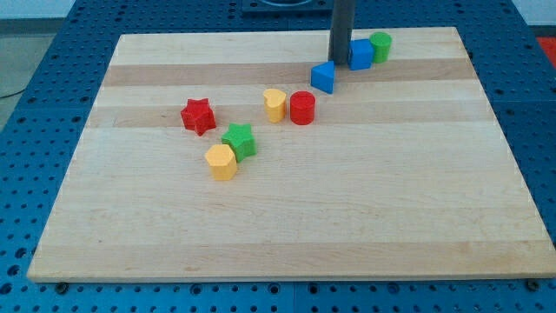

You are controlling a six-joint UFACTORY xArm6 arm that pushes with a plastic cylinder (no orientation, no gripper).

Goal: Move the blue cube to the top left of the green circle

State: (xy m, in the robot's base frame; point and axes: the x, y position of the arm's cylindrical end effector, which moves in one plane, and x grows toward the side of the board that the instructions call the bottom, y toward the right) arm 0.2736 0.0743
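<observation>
The blue cube (pixel 360 54) sits near the view's top, right of centre, touching the left side of the green circle (pixel 380 45). My tip (pixel 338 62) is just left of the blue cube, close to its left face. A second blue block (pixel 323 77), wedge-like, lies just below and left of my tip.
A red cylinder (pixel 302 108) and a yellow block (pixel 275 103) sit side by side in the middle. A red star (pixel 198 115), a green star (pixel 239 139) and a yellow block (pixel 222 161) lie to the left. The wooden board (pixel 347 217) rests on a blue perforated table.
</observation>
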